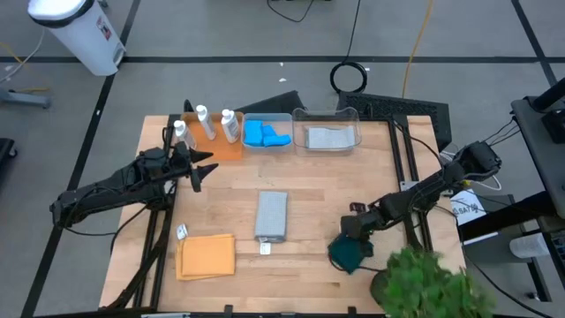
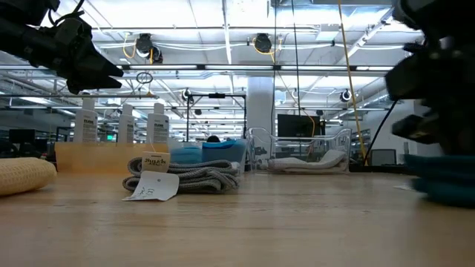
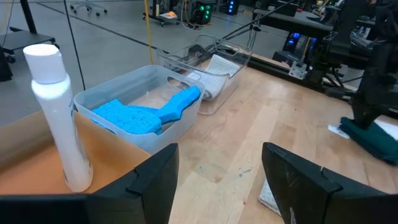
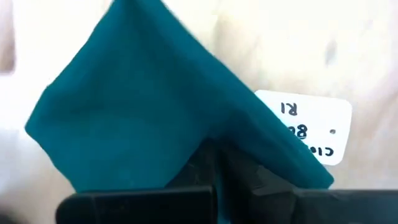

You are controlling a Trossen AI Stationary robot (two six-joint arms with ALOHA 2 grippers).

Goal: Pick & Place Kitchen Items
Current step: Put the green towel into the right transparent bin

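My left gripper (image 1: pixel 201 170) is open and empty above the table, beside the orange tray (image 1: pixel 225 148); it also shows in the left wrist view (image 3: pixel 217 180). Three white capped bottles (image 1: pixel 204 122) stand on the tray. Blue sponges (image 1: pixel 265 134) lie in a clear bin (image 3: pixel 134 84). A grey folded cloth (image 1: pixel 272 215) and an orange cloth (image 1: pixel 207 256) lie flat on the table. My right gripper (image 1: pixel 355 231) is shut on a dark green cloth (image 1: pixel 349 254) near the table's near right edge. My right gripper pinches the dark green cloth at a folded edge (image 4: pixel 211 146), next to its white tag (image 4: pixel 308 127), between its two fingers. The fingers come from above, slanting down. The rest of the cloth (image 2: pixel 445 185) lies on the table. One layer or several, I cannot tell.
A second clear bin (image 1: pixel 328 137) at the far edge holds a grey cloth. A green plant (image 1: pixel 424 283) stands at the table's near right corner, close to the right arm. The grey folded cloth on the table lies between the two grippers.
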